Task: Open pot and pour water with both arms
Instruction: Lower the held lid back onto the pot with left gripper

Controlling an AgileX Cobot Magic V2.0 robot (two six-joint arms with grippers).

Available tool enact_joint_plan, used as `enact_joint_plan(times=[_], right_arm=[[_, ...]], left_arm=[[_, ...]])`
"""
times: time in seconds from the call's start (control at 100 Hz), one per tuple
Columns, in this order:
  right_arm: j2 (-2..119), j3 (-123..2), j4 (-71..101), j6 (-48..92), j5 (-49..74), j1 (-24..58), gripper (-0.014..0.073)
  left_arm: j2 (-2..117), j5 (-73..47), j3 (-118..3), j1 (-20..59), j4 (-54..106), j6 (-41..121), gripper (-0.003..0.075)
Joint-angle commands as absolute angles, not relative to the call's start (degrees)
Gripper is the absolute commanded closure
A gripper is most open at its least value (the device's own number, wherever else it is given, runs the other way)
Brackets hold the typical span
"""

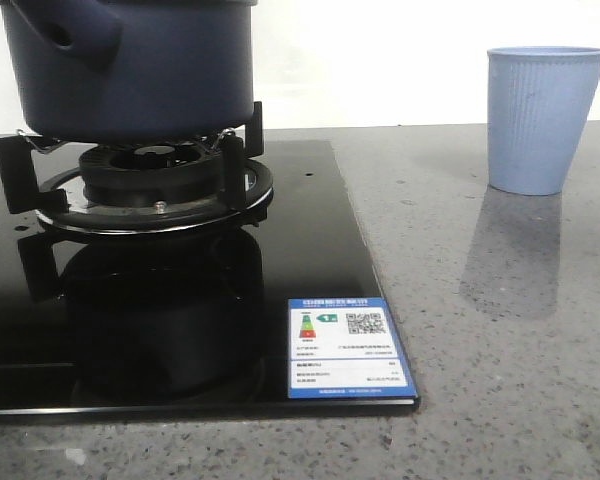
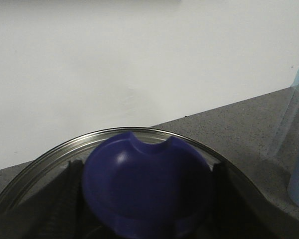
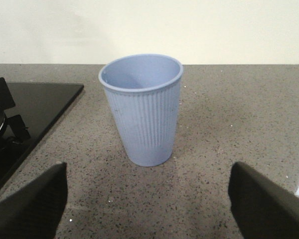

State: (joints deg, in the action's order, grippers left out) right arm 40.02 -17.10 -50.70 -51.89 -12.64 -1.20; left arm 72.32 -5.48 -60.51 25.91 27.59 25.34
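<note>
1. The pot [image 1: 130, 65] sits on the burner [image 1: 150, 185], far left.
2. The left gripper [image 2: 147, 199] grasps the lid knob [image 2: 147, 184], ready for lifting.
3. The right gripper [image 3: 147, 199] gapes before the cup [image 3: 143, 107], released.

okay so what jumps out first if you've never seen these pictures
The dark blue pot on the burner at the left, mirrored in the glossy black hob. Then the light blue ribbed cup, upright on the grey counter to the right, with the right gripper open before it.
</note>
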Motion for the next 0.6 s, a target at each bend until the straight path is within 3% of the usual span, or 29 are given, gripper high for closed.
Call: enact_joint_plan(times=[0.0, 0.59], right_arm=[[39.54, -18.48, -50.51, -52.37, -14.54, -1.45, 0.0020], [39.54, -18.48, -50.51, -52.47, -14.44, -1.45, 0.0020]], left_arm=[[71.68, 0.00, -62.72, 26.61, 27.95, 25.40, 0.0362], [74.32, 0.73, -62.62, 26.94, 26.93, 25.40, 0.0362]])
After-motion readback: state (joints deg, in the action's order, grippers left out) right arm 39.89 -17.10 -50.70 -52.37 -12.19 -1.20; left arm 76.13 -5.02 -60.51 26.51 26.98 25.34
